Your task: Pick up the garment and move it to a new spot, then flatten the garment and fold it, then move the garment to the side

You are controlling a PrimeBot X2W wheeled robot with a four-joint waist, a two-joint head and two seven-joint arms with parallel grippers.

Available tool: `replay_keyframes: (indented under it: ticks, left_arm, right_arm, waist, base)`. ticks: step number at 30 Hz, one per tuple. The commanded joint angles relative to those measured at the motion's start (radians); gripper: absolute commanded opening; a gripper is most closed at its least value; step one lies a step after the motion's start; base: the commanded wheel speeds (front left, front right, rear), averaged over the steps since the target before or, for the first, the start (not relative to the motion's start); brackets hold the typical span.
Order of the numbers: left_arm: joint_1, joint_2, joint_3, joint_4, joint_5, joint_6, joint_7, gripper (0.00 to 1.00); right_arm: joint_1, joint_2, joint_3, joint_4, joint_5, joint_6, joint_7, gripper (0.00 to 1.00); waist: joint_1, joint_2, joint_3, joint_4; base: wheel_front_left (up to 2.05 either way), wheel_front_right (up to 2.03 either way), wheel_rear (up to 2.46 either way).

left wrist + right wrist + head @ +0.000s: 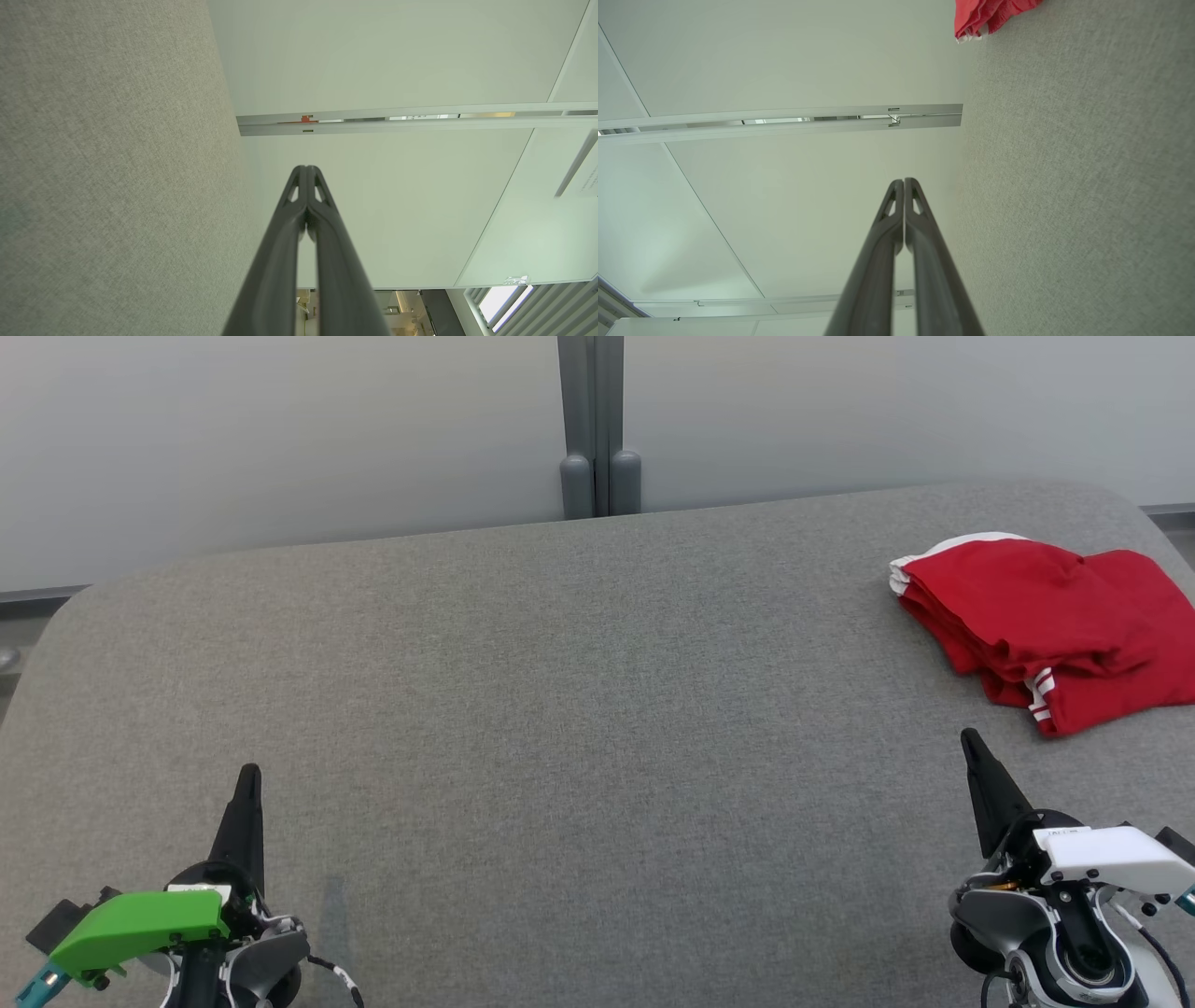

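The garment [1050,625] is red with white trim, folded into a compact pile at the far right of the grey fabric table [560,709]. A corner of the garment [990,16] also shows at the top of the right wrist view. My left gripper [248,775] rests at the lower left, shut and empty, far from the garment. In the left wrist view the left gripper [306,168] has its fingertips pressed together. My right gripper [969,735] sits at the lower right, shut and empty, a short way in front of the garment. Its tips [904,180] also meet in the right wrist view.
A pale wall with a grey vertical post [597,429] stands behind the table's far edge. The table's rounded corners fall away at the far left and far right. A wide stretch of grey cloth lies between the two grippers.
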Motion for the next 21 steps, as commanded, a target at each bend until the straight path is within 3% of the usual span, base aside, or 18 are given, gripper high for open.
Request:
replay_keyframes:
  ticks: [1, 21]
  left_arm:
    - [-0.012, 0.007, 0.003, 0.001, -0.003, -0.006, 0.003, 0.00]
    - [-0.012, 0.007, 0.003, 0.001, -0.003, -0.006, 0.003, 0.00]
  right_arm:
    - [-0.006, -0.004, -0.001, 0.002, 0.007, 0.000, 0.004, 0.00]
    - [-0.006, -0.004, -0.001, 0.002, 0.007, 0.000, 0.004, 0.00]
  waist:
    - [0.0000, 0.0000, 0.000, 0.000]
    - [0.0000, 0.0000, 0.000, 0.000]
  base:
    - [0.00, 0.00, 0.00]
    - [0.00, 0.00, 0.00]
